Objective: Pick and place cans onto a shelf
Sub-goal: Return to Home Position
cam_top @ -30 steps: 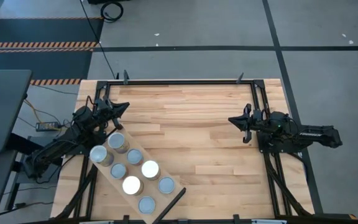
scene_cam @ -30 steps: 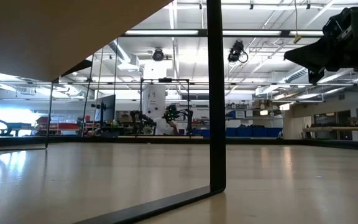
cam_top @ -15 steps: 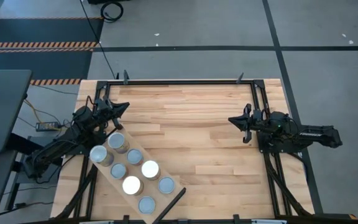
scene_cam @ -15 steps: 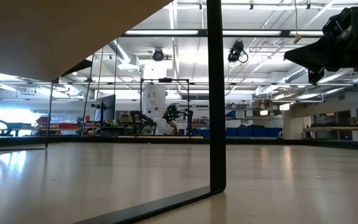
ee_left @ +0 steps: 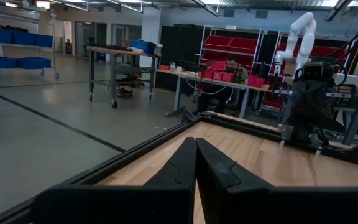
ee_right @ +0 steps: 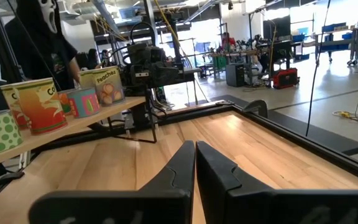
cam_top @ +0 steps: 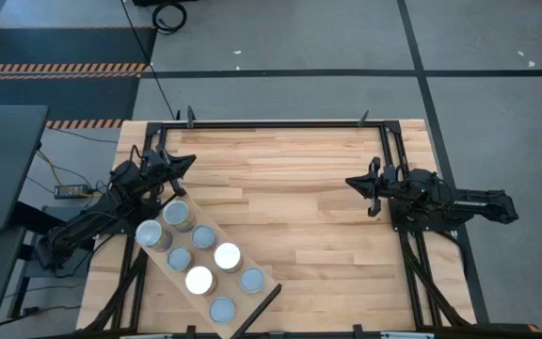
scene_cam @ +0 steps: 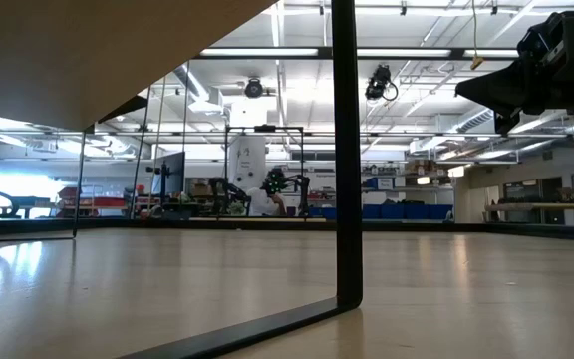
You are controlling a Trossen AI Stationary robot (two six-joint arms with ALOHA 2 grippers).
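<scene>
Several cans [cam_top: 199, 280] with silvery, grey-blue and white tops stand upright on the shelf [cam_top: 158, 259], a pale plank lying slantwise at the table's near left. The right wrist view shows labelled cans [ee_right: 39, 106] on the raised plank [ee_right: 86, 127]. In the low view its underside [scene_cam: 88, 50] and dark leg [scene_cam: 345, 150] fill the left. My left gripper [cam_top: 192, 159] is shut and hovers level just beyond the shelf's far end. My right gripper [cam_top: 348, 181] is shut and hovers level at the table's right side. Both are empty.
A black frame [cam_top: 280, 121] runs along the table's far edge and down both sides. Bare wood [cam_top: 290, 217] lies between the two arms. People are in the room beyond, one close behind the shelf [ee_right: 36, 37] and one seated farther off [ee_left: 232, 65].
</scene>
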